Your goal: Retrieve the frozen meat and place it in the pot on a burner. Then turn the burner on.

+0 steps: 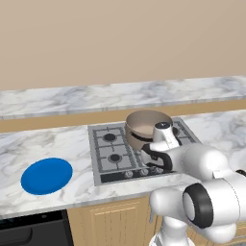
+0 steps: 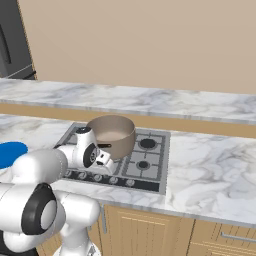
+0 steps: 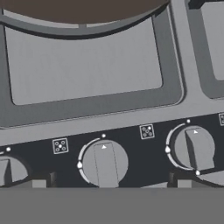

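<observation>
The tan-brown pot [image 1: 146, 124] [image 2: 114, 134] stands on a burner in the middle of the gas stove [image 1: 106, 146] [image 2: 150, 155]; its dark underside [image 3: 83, 11] shows at the top of the hand view. The frozen meat is out of view. My gripper [image 3: 111, 181] [image 2: 107, 161] is open, low over the stove's front knob strip, just in front of the pot. Its fingertips [image 3: 52, 178] stand on either side of a round knob [image 3: 105, 164], with a gap to it on each side. Nothing is held.
More knobs [image 3: 194, 148] sit along the dark strip to either side. A round blue plate [image 1: 46, 176] [image 2: 10, 152] lies on the marble counter [image 1: 62, 144] left of the stove. A raised marble ledge [image 2: 150, 100] runs behind the stove.
</observation>
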Controlling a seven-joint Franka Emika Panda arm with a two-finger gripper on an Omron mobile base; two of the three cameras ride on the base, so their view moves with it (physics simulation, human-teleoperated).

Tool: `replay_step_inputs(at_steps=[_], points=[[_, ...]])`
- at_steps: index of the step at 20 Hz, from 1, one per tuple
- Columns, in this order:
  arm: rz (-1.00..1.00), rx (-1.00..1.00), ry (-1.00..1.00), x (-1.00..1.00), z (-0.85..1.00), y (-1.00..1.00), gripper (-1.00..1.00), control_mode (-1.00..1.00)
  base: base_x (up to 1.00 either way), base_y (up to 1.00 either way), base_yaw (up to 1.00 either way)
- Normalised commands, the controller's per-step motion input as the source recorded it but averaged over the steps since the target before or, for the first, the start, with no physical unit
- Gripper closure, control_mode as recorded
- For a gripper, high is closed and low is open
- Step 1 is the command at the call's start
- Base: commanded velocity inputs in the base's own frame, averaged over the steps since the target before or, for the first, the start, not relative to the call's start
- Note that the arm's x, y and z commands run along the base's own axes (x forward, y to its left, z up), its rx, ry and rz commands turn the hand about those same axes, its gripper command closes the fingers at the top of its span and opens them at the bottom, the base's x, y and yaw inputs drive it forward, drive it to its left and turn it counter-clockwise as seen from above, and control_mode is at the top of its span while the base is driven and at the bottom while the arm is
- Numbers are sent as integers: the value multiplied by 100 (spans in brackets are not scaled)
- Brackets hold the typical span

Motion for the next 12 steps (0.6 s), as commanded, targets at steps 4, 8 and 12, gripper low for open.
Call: replay_step_inputs(at_steps=[4,8,12], points=[[0,0,0,1,-10,6,-100,-100,0,0,0],[0,0,0,0,-23,0,-100,-100,0,0,0],[0,0,0,0,-21,0,-100,-100,0,0,0]])
